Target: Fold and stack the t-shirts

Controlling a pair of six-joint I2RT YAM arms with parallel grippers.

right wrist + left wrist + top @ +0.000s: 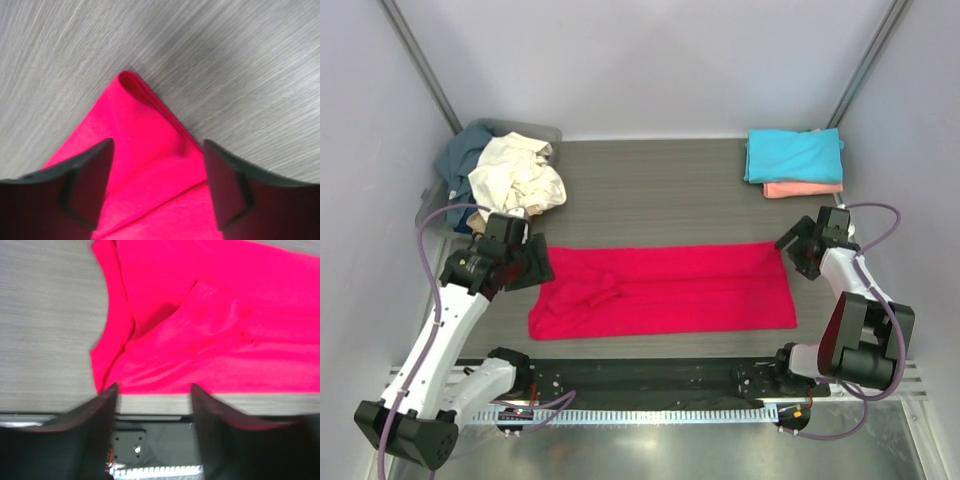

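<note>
The bright crimson red t-shirt [665, 290] lies flat on the grey wood-grain counter [660, 190], folded lengthwise into a long band that runs left to right across the near middle, close to the arms' bases. Its left end shows the curved neckline and a sleeve tucked in over the body, with a few soft creases there; its right end is squared off. The left fingers [95, 420] are spread wide with nothing between them, hanging well above the near-left part of the red shirt, their tips over its near hem where cloth meets bare counter. The right fingers [85, 175] are also spread wide, standing on either side of the shirt's far-right corner; the doubled layers of that corner lie in the gap between them, but neither finger presses on the cloth. In the overhead view both wrists sit at the shirt's two far corners, one at each end. At the far right of the counter the turquoise t-shirt [795, 155] lies neatly folded on top of the folded salmon pink t-shirt [804, 189], of which only the near edge peeks out. At the far left, the cream t-shirt [520, 175] sits in a crumpled heap on the slate blue t-shirt [465, 150], both bundled in and spilling over the grey plastic tub [545, 130], well apart from the red one.
</note>
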